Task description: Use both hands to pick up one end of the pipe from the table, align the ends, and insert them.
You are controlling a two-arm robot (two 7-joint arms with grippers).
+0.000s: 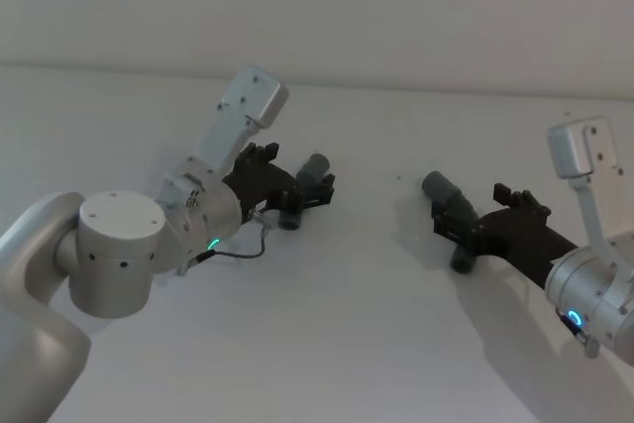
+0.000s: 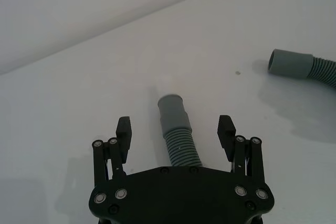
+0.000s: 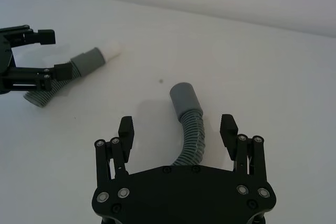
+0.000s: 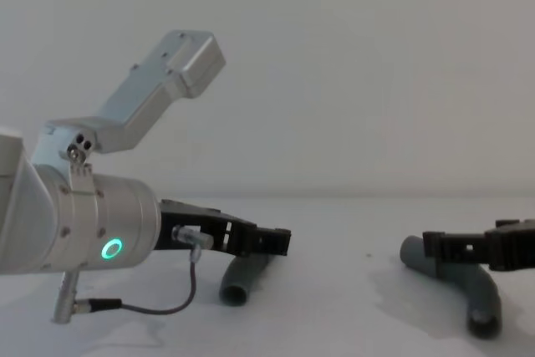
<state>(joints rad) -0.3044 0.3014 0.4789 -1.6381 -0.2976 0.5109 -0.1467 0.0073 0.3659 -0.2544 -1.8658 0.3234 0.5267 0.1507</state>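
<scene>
Two dark-grey ribbed pipe pieces lie apart on the white table (image 1: pixel 347 334). My left gripper (image 1: pixel 297 181) is open and straddles the left piece (image 1: pixel 314 169), a finger on either side of its ribbed middle without touching; the left wrist view shows this piece (image 2: pixel 176 129) between the fingers (image 2: pixel 123 129). Its grey tip (image 3: pixel 113 51) points mostly toward the wall. My right gripper (image 1: pixel 475 213) is open too, around the bent right piece (image 1: pixel 443 191), whose plain cuff (image 3: pixel 185 98) sticks out ahead of the fingers (image 3: pixel 229 129). In the chest view both pieces (image 4: pixel 242 277) (image 4: pixel 472 286) rest on the table.
A small dark speck (image 3: pixel 160 81) marks the bare table between the two pieces. A plain white wall (image 1: pixel 317 7) rises behind the table's far edge. The left arm's silver wrist with a green ring light (image 4: pixel 110 248) stands low at the left.
</scene>
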